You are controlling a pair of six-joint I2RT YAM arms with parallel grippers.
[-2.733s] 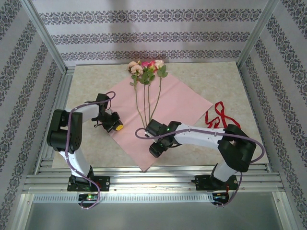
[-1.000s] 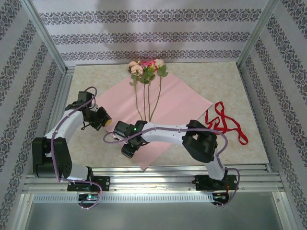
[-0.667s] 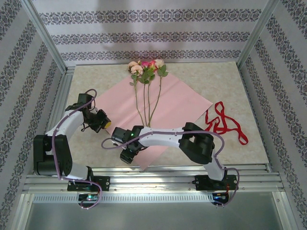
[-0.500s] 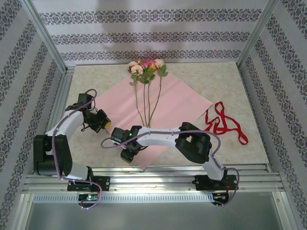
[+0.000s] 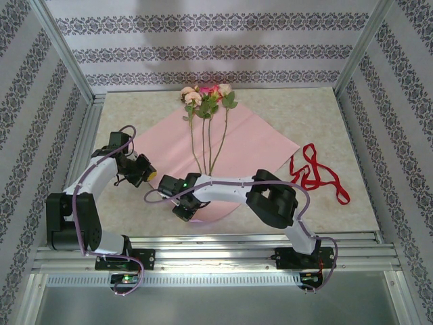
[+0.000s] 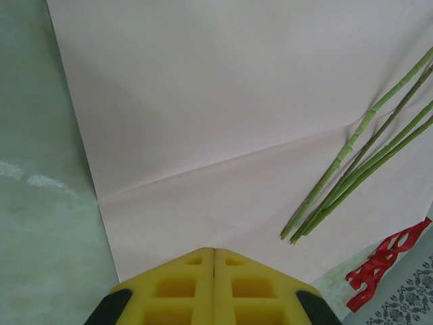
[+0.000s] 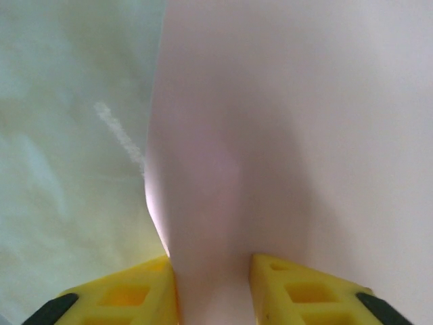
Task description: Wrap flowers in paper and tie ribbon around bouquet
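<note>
I see the paper (image 5: 250, 139) lying pale-pink face up as a diamond in the middle of the table (image 5: 304, 108), creased with faint fold lines. The flowers (image 5: 206, 98) lie on it: their pale pink, peach and magenta heads and green leaves spill past the paper's far corner toward the table's far edge. Their thin green stems (image 5: 203, 145) run close together back toward the sheet's centre. The ribbon (image 5: 314, 172), bright red and string-thin, lies in loose loops on the bare table just off the paper's right corner, toward the right edge.

My left gripper (image 5: 147, 175) sits at the paper's left corner. On its wrist camera the yellow fingers (image 6: 183, 288) are pressed together with nothing between them.

My right gripper (image 5: 186, 210) is at the paper's near corner, which curls up off the table. On its wrist camera the sheet rises between the two yellow fingers (image 7: 298, 288), which stand apart on either side of it, and I cannot tell whether they actually pinch it
</note>
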